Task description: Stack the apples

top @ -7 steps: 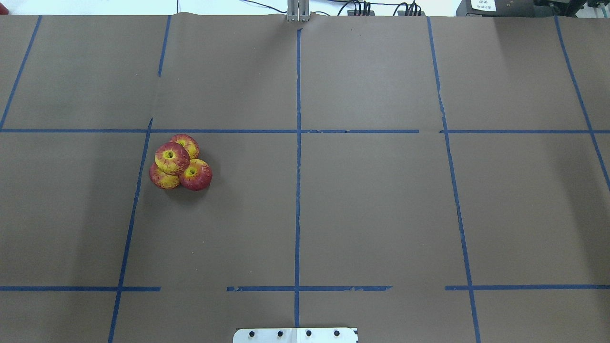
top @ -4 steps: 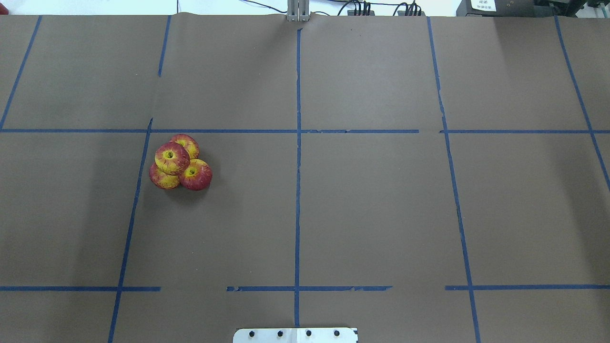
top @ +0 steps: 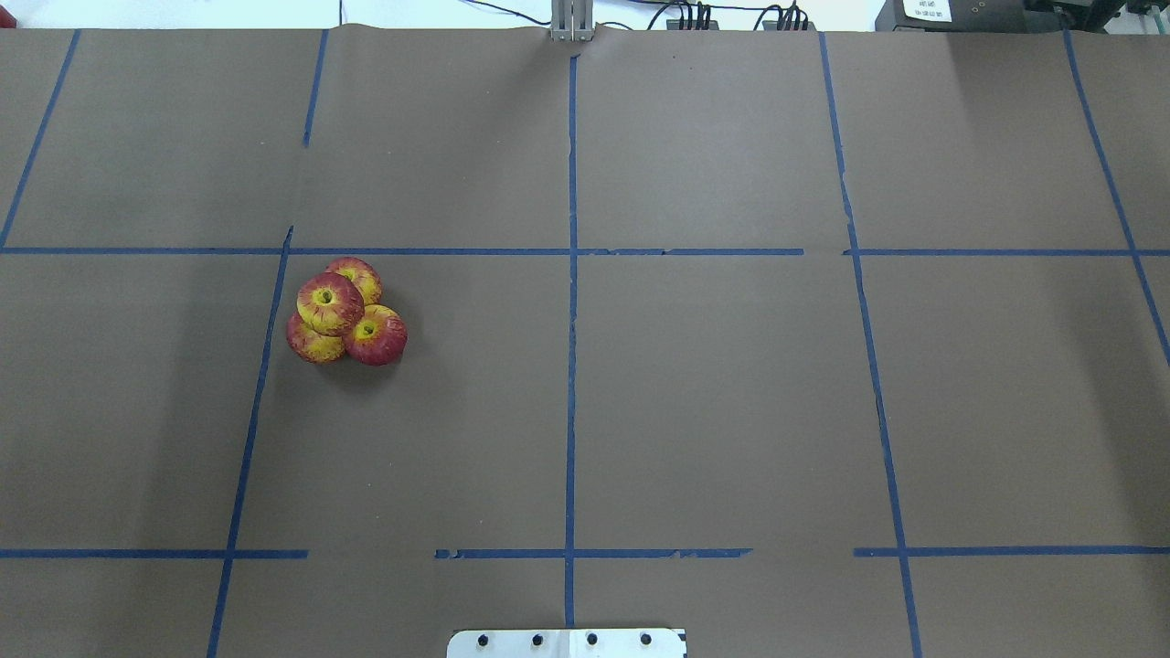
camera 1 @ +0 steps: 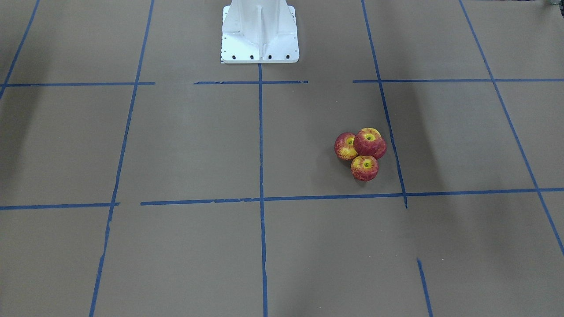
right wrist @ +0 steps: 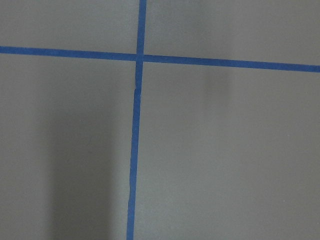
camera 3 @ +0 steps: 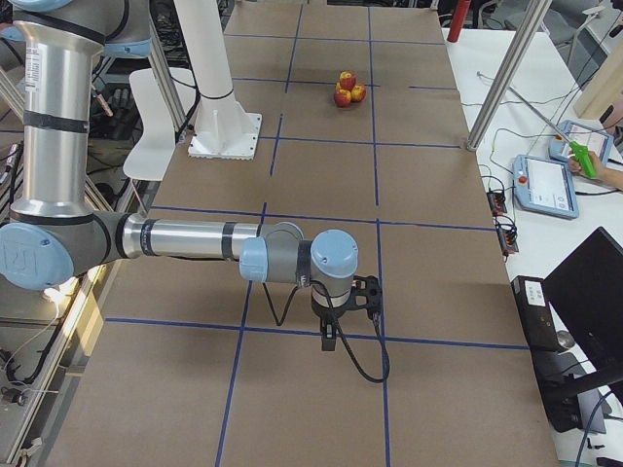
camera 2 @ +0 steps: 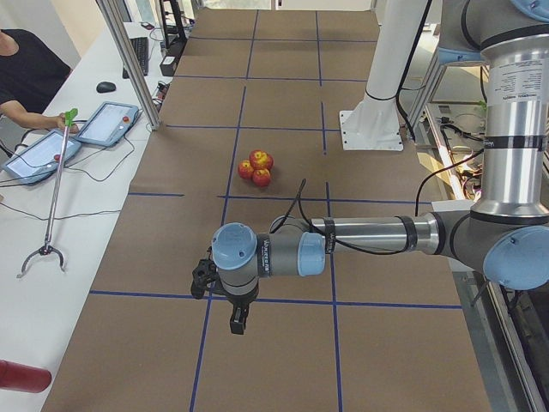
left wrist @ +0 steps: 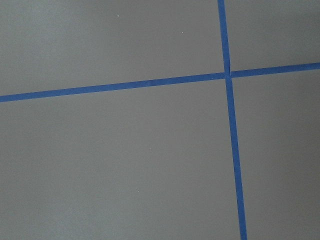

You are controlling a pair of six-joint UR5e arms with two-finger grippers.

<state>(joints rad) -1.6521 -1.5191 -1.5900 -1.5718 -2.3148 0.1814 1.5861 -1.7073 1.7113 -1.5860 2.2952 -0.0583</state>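
Four red-and-yellow apples sit in one tight cluster on the brown table, left of centre in the overhead view. One apple (top: pixel 330 302) rests on top of the other three (top: pixel 376 335) (top: pixel 311 344) (top: pixel 356 274). The front-facing view shows the top apple (camera 1: pixel 369 143) and all three lower ones (camera 1: pixel 345 146) (camera 1: pixel 364 168), one partly hidden. The cluster also shows in the left side view (camera 2: pixel 257 165) and the right side view (camera 3: pixel 346 89). My left gripper (camera 2: pixel 238 323) and right gripper (camera 3: pixel 328 341) hang over bare table far from the apples. I cannot tell whether either is open or shut.
The white robot base (camera 1: pixel 259 31) stands at the table's near middle edge. Blue tape lines grid the brown table (top: pixel 731 411). Beside the table are a metal post (camera 2: pixel 129 60), tablets (camera 2: pixel 107 123) and an operator holding a grabber tool (camera 2: pixel 53 197).
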